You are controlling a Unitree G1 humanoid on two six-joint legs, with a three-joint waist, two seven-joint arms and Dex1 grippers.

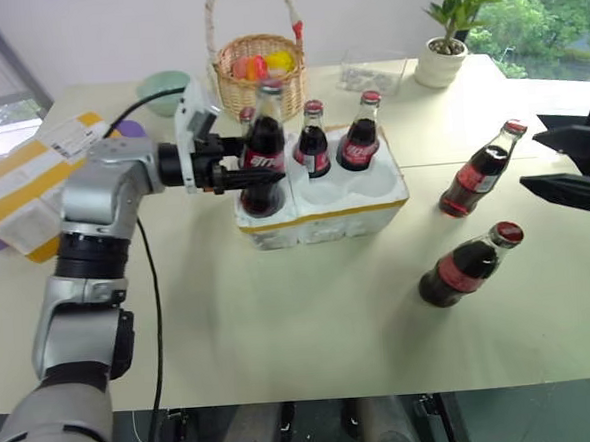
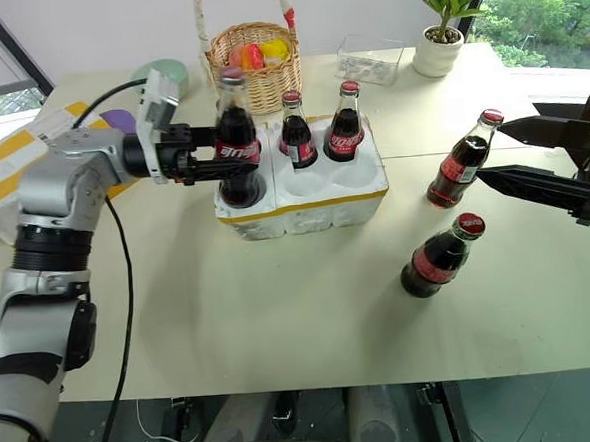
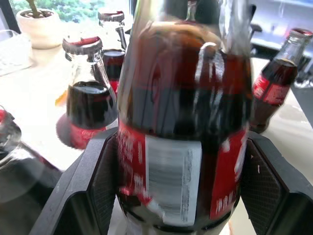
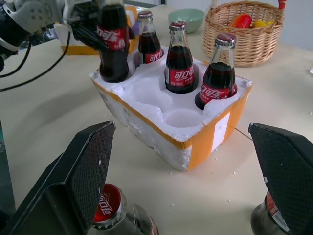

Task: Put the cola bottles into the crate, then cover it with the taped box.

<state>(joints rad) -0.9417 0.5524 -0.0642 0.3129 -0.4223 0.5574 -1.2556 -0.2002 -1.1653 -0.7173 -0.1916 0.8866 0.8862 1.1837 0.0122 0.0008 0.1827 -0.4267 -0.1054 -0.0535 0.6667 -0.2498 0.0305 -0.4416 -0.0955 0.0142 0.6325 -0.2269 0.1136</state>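
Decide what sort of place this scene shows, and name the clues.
Probably an office or lab room set up for a packing demonstration: a wide pale table beside large windows onto greenery, with a potted green plant and a woven wicker basket.

You've got dark cola bottles (image 1: 470,265) with red caps and red labels, a white foam crate (image 1: 325,214) with a yellow band, a white taped box (image 1: 22,188) with yellow stripes, a tan wicker basket (image 1: 258,73), and black gripper fingers (image 4: 80,171).

left gripper (image 1: 255,173) clamps cola bottle (image 1: 263,148) | bottle base just above crate (image 1: 325,214) front-left well
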